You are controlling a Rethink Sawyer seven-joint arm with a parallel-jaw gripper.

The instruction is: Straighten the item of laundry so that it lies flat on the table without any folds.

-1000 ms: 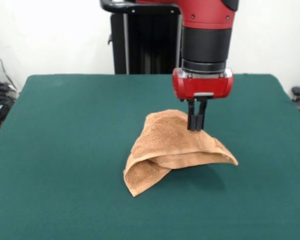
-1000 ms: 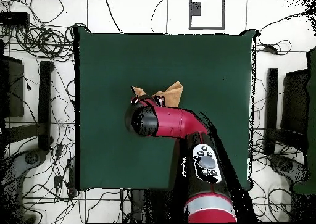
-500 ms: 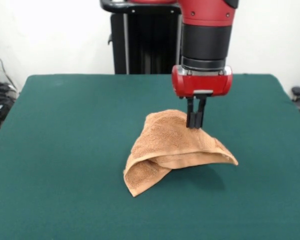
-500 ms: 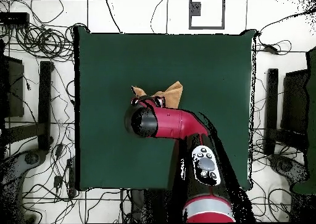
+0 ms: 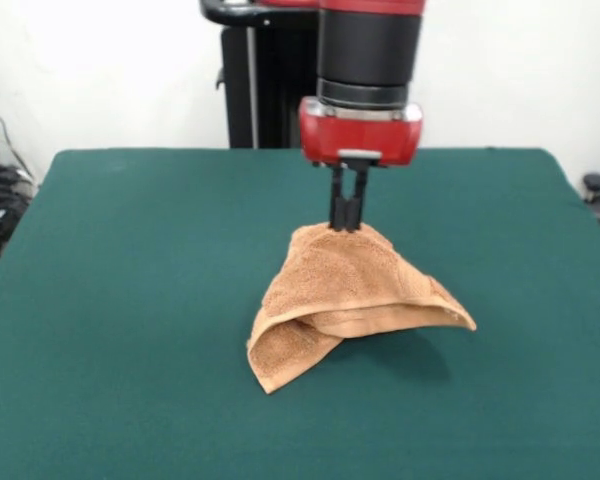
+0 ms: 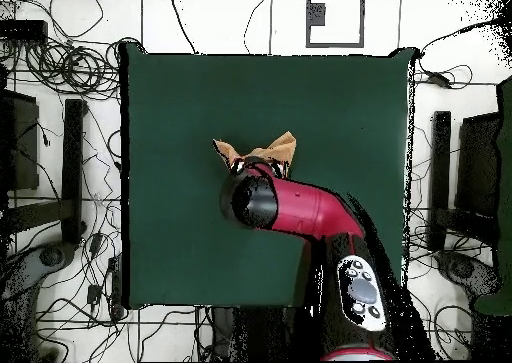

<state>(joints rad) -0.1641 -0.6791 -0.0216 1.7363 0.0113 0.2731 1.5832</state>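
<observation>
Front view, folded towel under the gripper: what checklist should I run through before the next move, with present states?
1. Small orange-tan terry-cloth towel flat, no folds: not ok; it is bunched into a peaked heap with a flap doubled under at the front.
2. Red and black arm's gripper at the towel: ok; its tips sit at the heap's top back edge.
3. Gripper holding cloth: no; the tips are closed with no cloth between them.
4. Towel fully on the dark green felt-topped table: ok.
5. Room to spread: ok; green top shows on every side.
6. Overhead check of the tips: cannot tell; the arm covers them.
</observation>
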